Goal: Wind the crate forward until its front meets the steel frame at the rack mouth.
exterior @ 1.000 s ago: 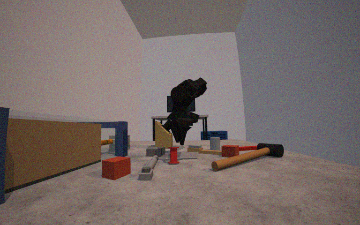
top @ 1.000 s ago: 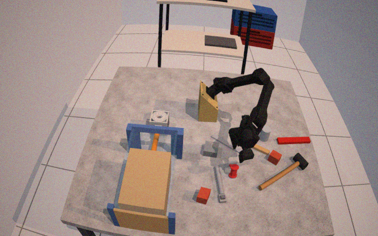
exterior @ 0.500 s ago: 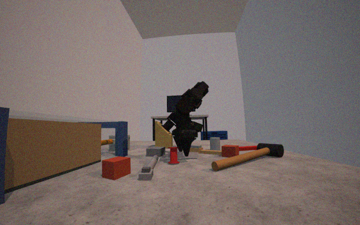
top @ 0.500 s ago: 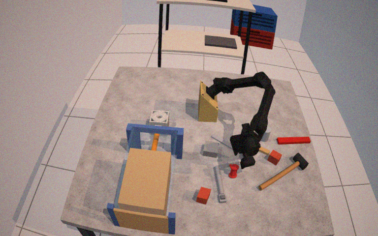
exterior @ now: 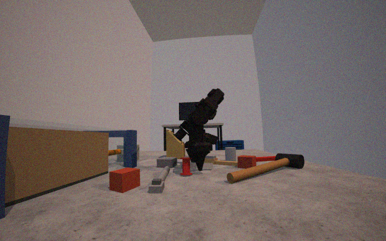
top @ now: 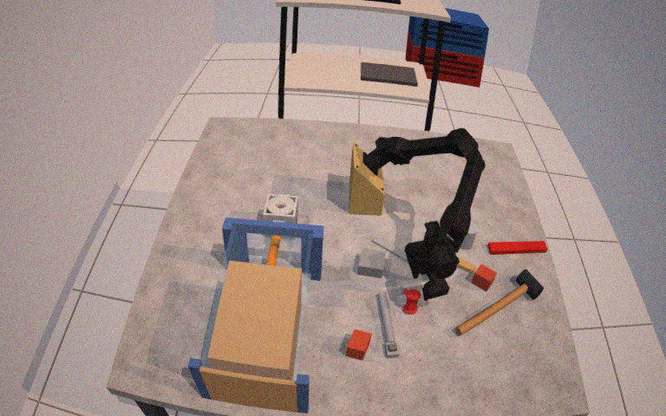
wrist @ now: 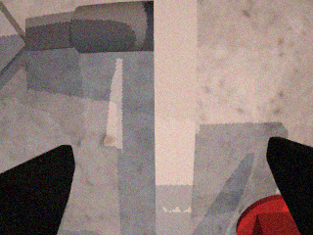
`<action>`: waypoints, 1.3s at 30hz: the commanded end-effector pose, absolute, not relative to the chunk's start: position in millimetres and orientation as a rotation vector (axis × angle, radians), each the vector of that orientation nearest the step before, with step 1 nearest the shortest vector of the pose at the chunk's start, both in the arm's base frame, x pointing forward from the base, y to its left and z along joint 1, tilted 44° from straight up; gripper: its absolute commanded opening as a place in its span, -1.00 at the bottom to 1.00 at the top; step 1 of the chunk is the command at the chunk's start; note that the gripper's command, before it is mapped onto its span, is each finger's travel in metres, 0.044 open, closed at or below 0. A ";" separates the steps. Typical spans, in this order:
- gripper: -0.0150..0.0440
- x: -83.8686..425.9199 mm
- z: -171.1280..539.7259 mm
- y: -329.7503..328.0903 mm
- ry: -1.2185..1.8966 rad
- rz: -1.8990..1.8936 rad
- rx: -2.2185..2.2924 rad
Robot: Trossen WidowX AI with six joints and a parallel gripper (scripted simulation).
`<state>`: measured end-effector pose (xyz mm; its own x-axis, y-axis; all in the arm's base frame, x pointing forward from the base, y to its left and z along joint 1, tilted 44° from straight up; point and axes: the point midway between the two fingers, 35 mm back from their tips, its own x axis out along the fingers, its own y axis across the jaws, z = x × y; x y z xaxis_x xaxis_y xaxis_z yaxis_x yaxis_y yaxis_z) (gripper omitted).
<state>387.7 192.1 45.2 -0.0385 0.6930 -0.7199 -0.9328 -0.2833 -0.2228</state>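
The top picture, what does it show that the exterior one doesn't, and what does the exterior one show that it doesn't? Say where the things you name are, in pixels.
Only top: the floor tiles [top: 591,284] and the round hole on top of the winch [top: 280,214] [exterior: 119,147].

Only exterior: the ceiling [exterior: 202,19] and the front of the dark screen [exterior: 186,110] behind the arm.

Both: the winch itself, the big tan crate [top: 255,314] [exterior: 57,161], the black-headed mallet [top: 496,308] [exterior: 259,170] and the little red spool [top: 411,301] [exterior: 186,166].
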 end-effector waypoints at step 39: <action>-0.10 388.6 46.2 190.7 0.365 1.643 -0.898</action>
<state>387.8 192.1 45.4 -0.0386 0.6931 -0.7198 -0.9326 -0.2837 -0.2231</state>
